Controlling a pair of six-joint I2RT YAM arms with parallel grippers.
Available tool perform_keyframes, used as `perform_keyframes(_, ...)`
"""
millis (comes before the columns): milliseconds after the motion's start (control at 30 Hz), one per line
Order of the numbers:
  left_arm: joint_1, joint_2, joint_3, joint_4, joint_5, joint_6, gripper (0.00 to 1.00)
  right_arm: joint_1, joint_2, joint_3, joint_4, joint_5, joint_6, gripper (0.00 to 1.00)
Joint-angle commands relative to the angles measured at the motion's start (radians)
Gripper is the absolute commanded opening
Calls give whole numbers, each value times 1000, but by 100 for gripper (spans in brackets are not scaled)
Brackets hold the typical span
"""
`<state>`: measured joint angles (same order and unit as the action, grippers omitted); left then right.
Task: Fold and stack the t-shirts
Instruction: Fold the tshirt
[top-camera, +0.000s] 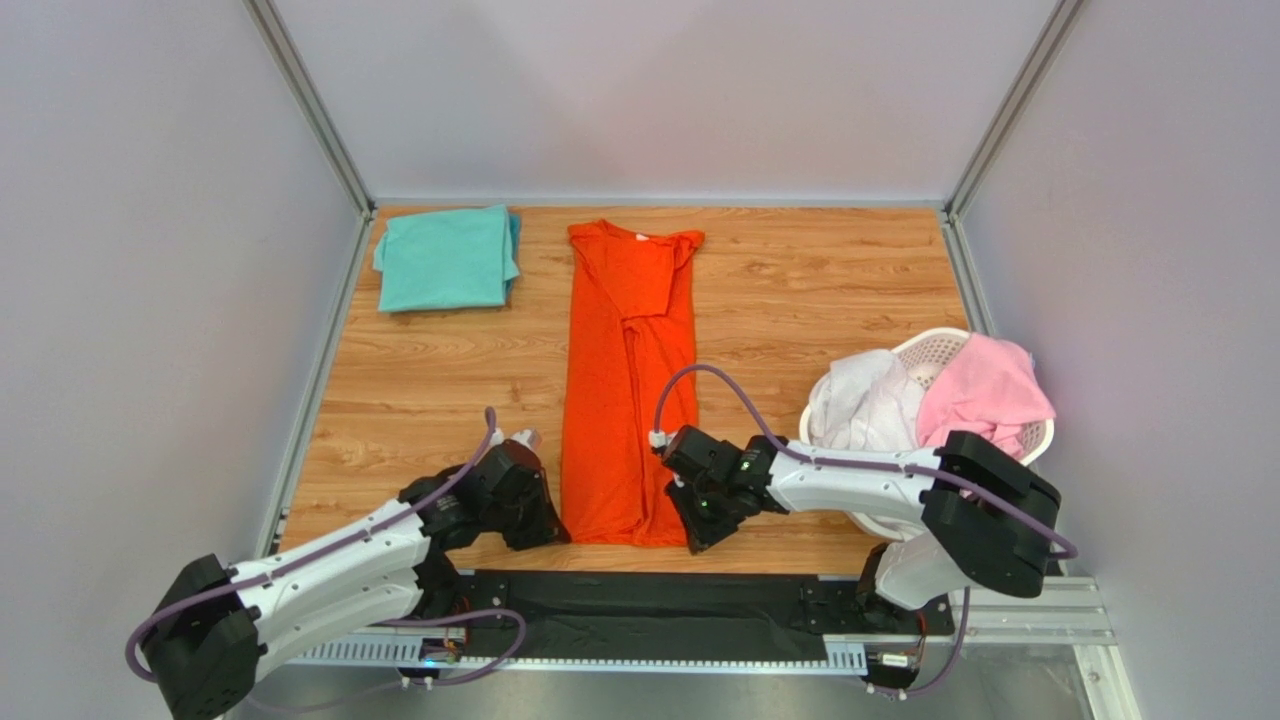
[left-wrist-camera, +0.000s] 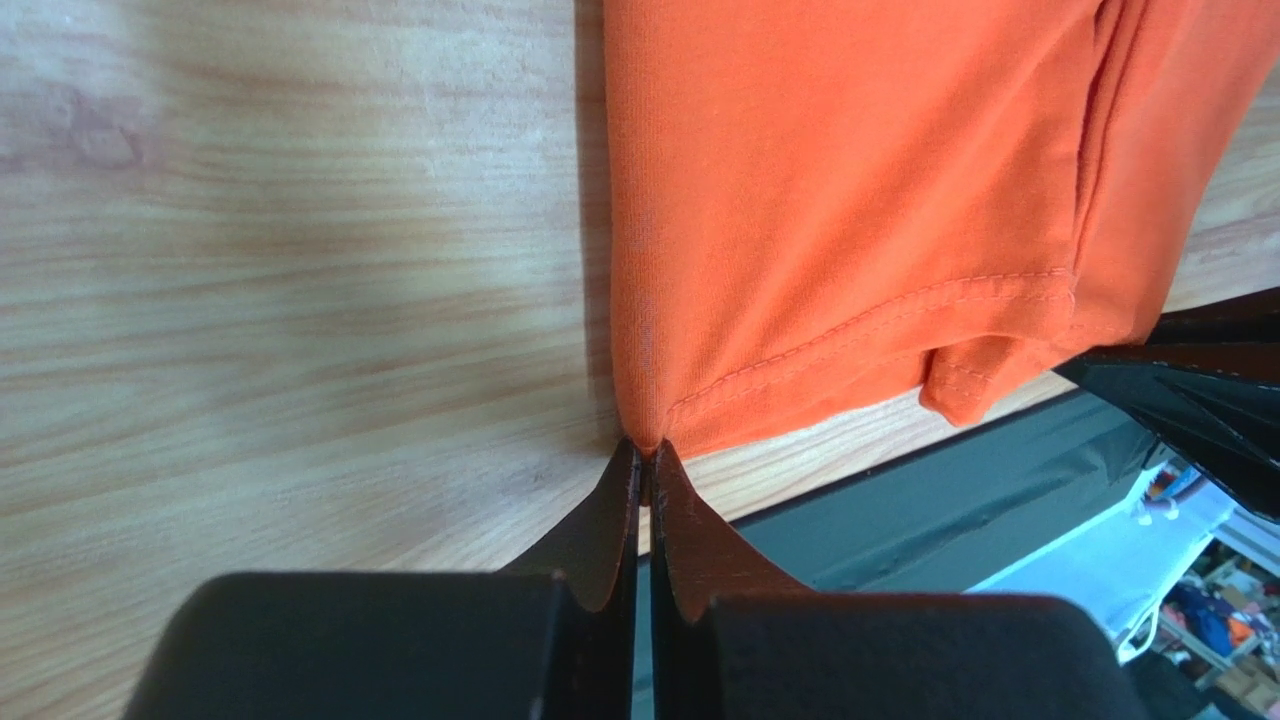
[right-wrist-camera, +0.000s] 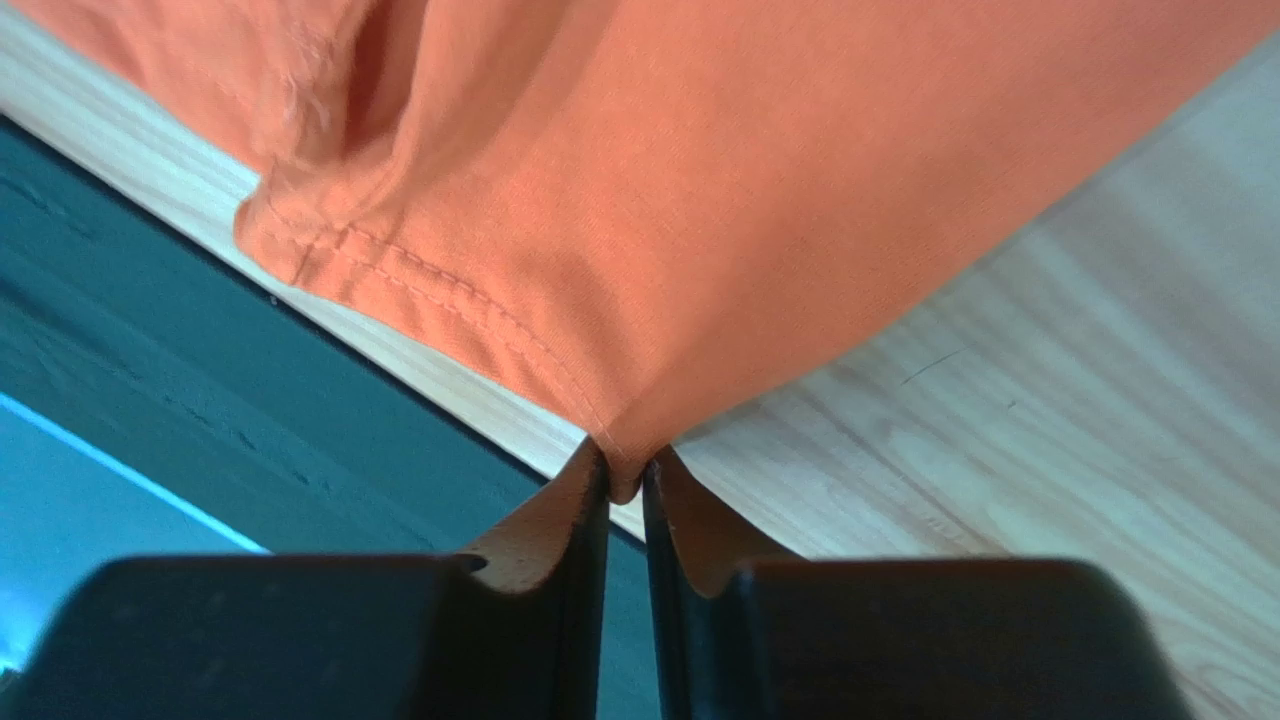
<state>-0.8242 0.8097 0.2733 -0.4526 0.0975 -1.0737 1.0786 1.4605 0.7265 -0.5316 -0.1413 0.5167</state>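
An orange-red t-shirt (top-camera: 624, 375) lies on the wooden table, folded lengthwise into a narrow strip, collar at the far end. My left gripper (top-camera: 553, 528) is shut on its near left hem corner (left-wrist-camera: 646, 428). My right gripper (top-camera: 679, 528) is closing on the near right hem corner (right-wrist-camera: 624, 443). A teal-green t-shirt (top-camera: 445, 258) lies folded at the far left. A pale pink shirt (top-camera: 984, 390) and a white shirt (top-camera: 869, 405) sit bunched in the basket.
A white perforated plastic basket (top-camera: 939, 348) stands at the right edge of the table. A black strip (top-camera: 661, 608) runs along the near edge by the arm bases. Grey walls enclose the left, back and right sides.
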Motion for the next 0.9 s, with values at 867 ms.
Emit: perform_keyframes(867,60,163,515,-172,-277,192,0,-181,-117,364,-128,270,-145,2)
